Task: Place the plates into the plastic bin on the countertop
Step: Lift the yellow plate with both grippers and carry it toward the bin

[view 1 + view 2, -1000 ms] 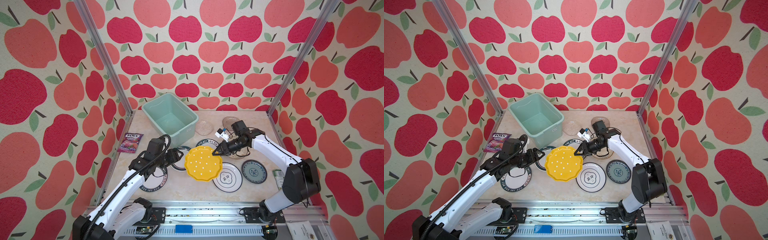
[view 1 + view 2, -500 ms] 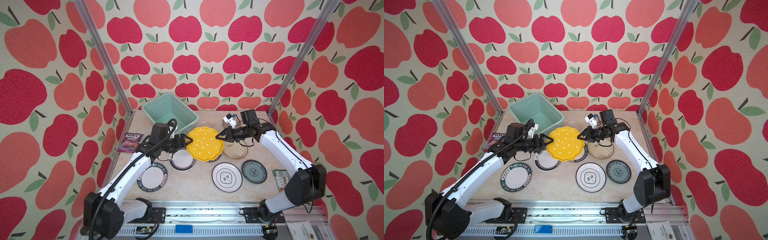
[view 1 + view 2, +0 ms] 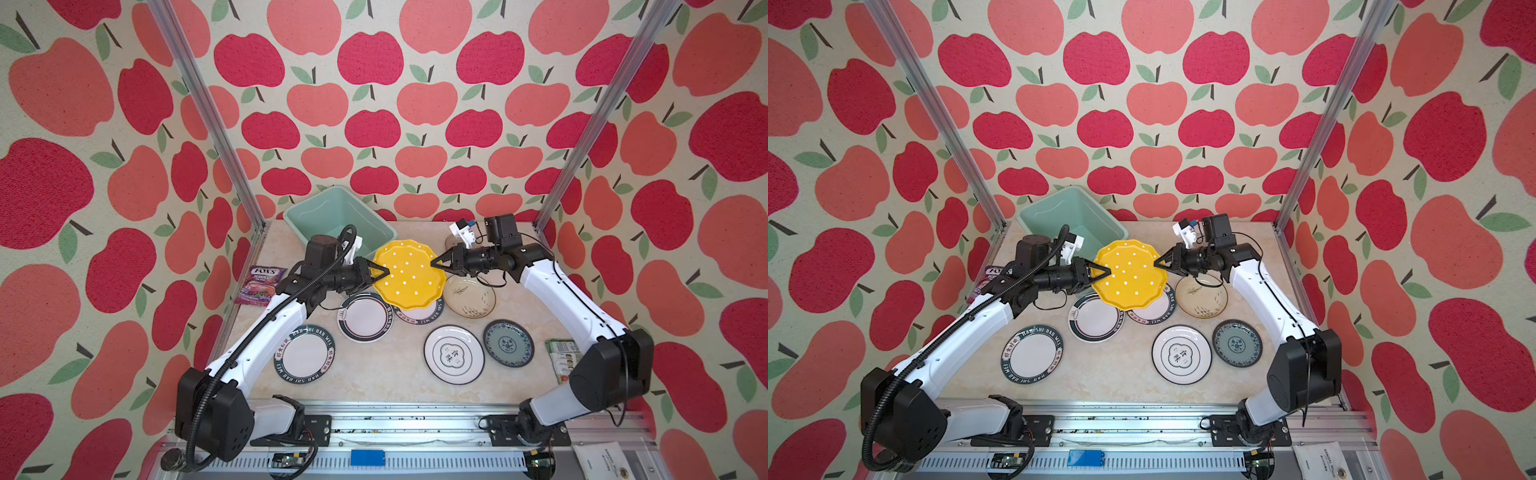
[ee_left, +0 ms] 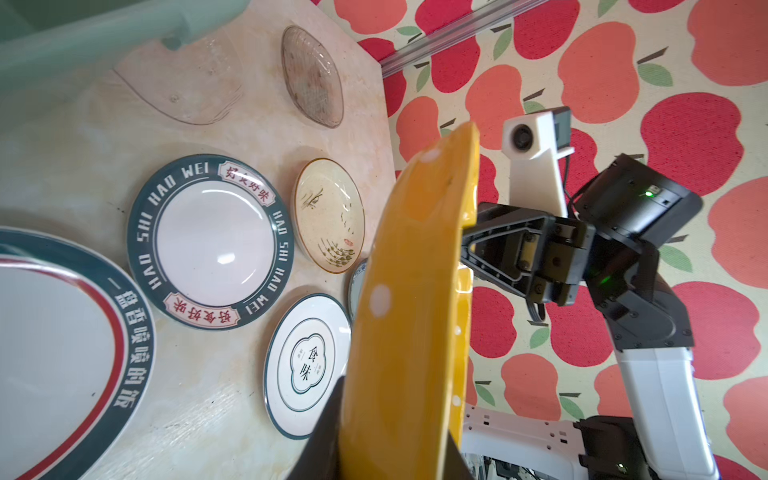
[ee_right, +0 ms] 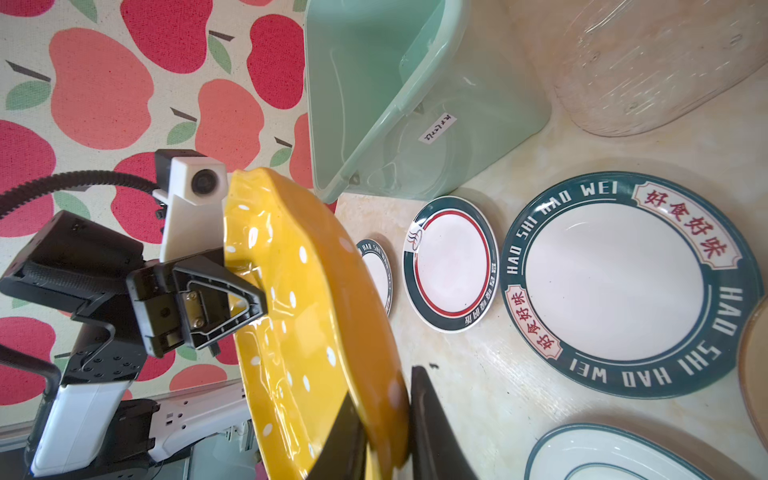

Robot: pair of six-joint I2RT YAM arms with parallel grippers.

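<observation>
**Entry: plate handover, mid-air.**

Pinching the yellow scalloped plate [image 3: 409,274] at one rim with the left hand [image 3: 384,272], jaws narrowed onto the edge after standing wide a moment ago. Clamping the opposite rim with the right hand [image 3: 435,264], jaws just as narrow, unchanged. Holding the plate between both hands, clear of the desk [image 3: 395,378], tilted, dotted face up, higher and further back than a second ago. Hanging just in front of the mint-green plastic bin [image 3: 328,214], overlapping its near corner in both top views, not yet inside. Showing no plate across the visible part of the bin's floor.

Reading the change as a pass from right to left, given the bin's place on the left arm's side. Likely needing a release by the right hand, then a carry over the rolled rim by the left. Risking a slip or twist through any pull made under the double grip.

Waiting flat on the desk:
- HAO SHI HAO WEI plate [image 3: 304,353]
- red-ringed plate [image 3: 365,318]
- second lettered plate [image 3: 417,316], part-hidden beneath the yellow one
- cream plate [image 3: 469,297]
- white emblem plate [image 3: 454,354]
- blue-patterned plate [image 3: 508,343]
- clear glass plate [image 4: 183,83] and smoky glass plate [image 4: 311,77], at the back

Lying aside, not for the bin: FOX'S packet [image 3: 259,284], green packet [image 3: 561,361].
</observation>
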